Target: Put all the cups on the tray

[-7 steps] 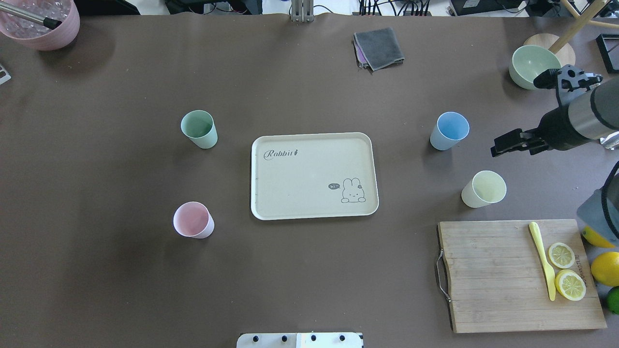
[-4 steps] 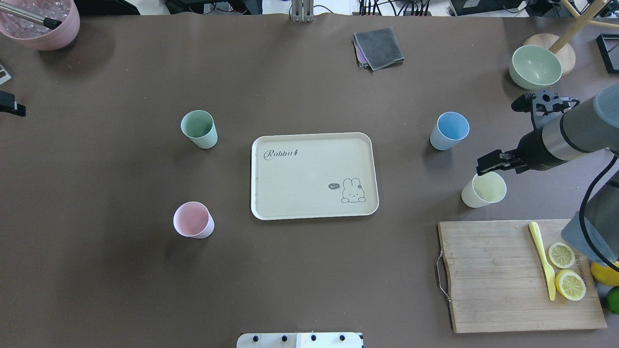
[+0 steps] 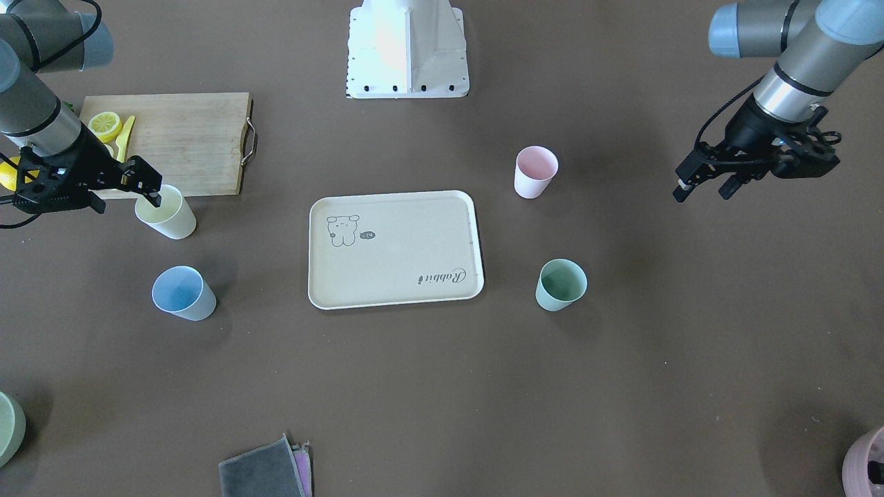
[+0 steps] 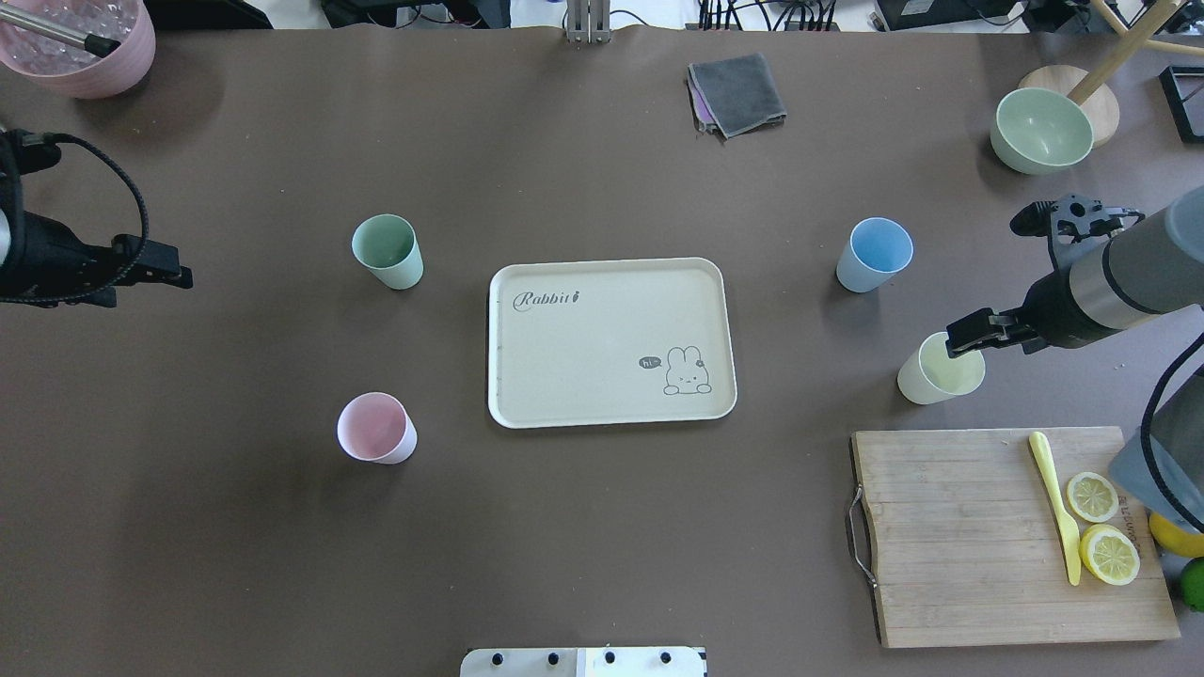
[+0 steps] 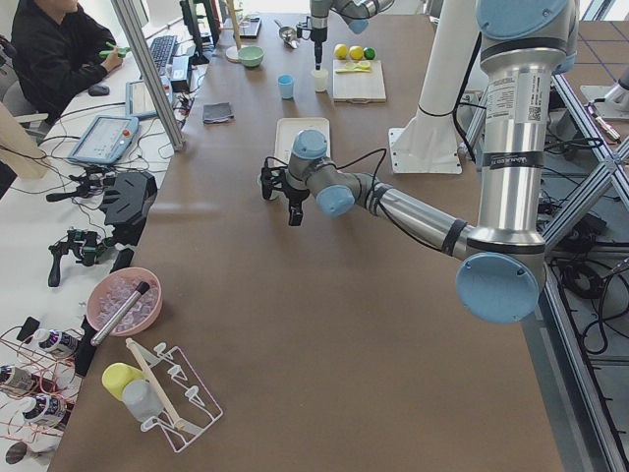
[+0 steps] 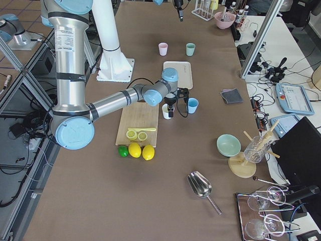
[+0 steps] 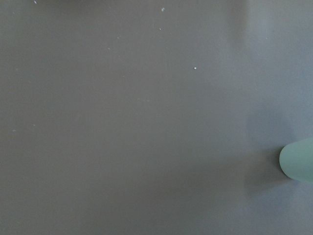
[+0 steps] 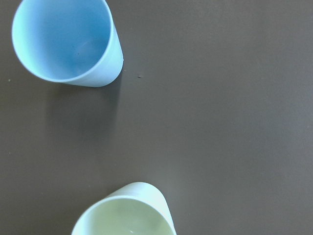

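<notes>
The cream tray [image 4: 602,367] marked "Rabbit" lies at the table's middle with nothing on it. Four cups stand upright on the table around it: mint green [image 4: 387,251] and pink [image 4: 376,428] on its left, light blue [image 4: 875,254] and pale yellow [image 4: 941,369] on its right. My right gripper [image 4: 978,337] is open, with one fingertip over the yellow cup's rim [image 3: 167,214]; its wrist view shows the blue cup [image 8: 66,41] and the yellow cup [image 8: 124,215]. My left gripper [image 3: 701,192] is open and empty, well left of the mint cup [image 7: 298,159].
A wooden cutting board [image 4: 950,536] with lemon slices and a yellow knife lies just nearer than the yellow cup. A pale-green bowl [image 4: 1042,130] stands at the far right, a mauve pot [image 4: 80,47] at the far left, and a grey cloth [image 4: 736,92] at the back.
My right gripper has moved nearer and leftward, from beside the blue cup to the yellow cup's rim. My left arm has come in from the left edge.
</notes>
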`<state>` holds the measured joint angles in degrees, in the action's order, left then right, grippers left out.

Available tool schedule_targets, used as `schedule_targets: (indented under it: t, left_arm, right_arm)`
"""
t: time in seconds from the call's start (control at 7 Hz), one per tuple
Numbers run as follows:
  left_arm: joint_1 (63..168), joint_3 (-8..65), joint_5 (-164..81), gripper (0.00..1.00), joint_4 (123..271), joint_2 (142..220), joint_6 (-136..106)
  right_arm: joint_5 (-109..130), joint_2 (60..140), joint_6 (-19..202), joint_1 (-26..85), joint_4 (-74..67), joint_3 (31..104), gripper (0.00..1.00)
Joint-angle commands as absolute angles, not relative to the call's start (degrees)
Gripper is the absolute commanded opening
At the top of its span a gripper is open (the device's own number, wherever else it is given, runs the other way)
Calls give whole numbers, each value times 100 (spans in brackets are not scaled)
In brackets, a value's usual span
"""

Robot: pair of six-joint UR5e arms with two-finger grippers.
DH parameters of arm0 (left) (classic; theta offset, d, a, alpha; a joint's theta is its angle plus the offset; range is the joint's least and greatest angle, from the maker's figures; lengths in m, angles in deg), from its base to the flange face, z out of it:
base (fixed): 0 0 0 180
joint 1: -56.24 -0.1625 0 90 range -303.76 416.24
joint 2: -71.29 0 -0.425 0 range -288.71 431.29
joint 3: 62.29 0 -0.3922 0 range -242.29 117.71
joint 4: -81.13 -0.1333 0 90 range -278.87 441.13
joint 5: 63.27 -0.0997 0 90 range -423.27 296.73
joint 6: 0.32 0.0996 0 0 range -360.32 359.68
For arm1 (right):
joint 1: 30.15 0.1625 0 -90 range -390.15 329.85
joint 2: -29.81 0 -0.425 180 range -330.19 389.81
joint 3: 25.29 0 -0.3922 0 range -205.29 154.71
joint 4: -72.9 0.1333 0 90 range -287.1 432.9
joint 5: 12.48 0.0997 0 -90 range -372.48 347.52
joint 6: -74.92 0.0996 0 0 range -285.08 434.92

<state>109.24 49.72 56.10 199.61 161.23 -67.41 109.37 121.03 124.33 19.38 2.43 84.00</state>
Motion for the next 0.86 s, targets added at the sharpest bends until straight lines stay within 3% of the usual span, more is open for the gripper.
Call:
schedule_targets:
  t: [0.0, 0.29, 0.57, 0.71]
  left_arm:
    - [10617, 5065, 5494, 98, 19961, 16182, -6940]
    - [10511, 5056, 5485, 98, 19925, 16331, -7010]
    - [10502, 5065, 5485, 98, 19925, 16358, -7010]
    - [10380, 5065, 5485, 98, 19925, 16375, -7054]
  right_arm:
    - [10933, 12148, 12432, 1846, 250, 8317, 93]
    - [10854, 12052, 12440, 1592, 250, 8071, 88]
    - [10837, 12016, 12450, 1538, 250, 8070, 0]
    - [10871, 11956, 12458, 1547, 250, 8131, 0]
